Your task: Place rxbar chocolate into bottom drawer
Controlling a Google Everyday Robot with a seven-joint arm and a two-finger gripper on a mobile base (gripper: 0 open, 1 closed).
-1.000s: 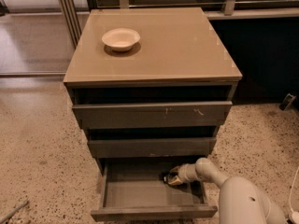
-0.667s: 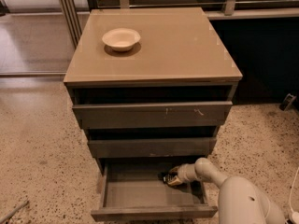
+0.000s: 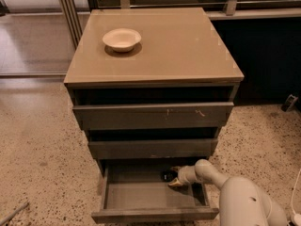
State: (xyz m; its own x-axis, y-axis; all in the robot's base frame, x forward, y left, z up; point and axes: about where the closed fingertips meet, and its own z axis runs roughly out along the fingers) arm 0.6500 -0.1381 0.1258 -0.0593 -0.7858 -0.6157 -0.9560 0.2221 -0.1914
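One drawer of the three stands pulled out: the bottom drawer, its shallow tray open toward 6 o'clock under the two drawers above it. The pincer reaches in from 4 o'clock and sits low inside the tray, toward 1 o'clock of the drawer floor, close to the back wall. The rxbar chocolate shows as a small dark patch right at the pincer's tip, on its 9 o'clock side; it is already let go, the pincer still opening. Judging from this, the step in hand is the release. To do it well, the bar should have been down on the drawer floor before it was freed, so it dropped flat rather than tipping against the back wall. The retreat is best made upward and toward 5 o'clock, clear of the middle drawer's front overhead and of the tray's right wall. The cream bowl on the desk at 11 o'clock is well apart and needs no care.
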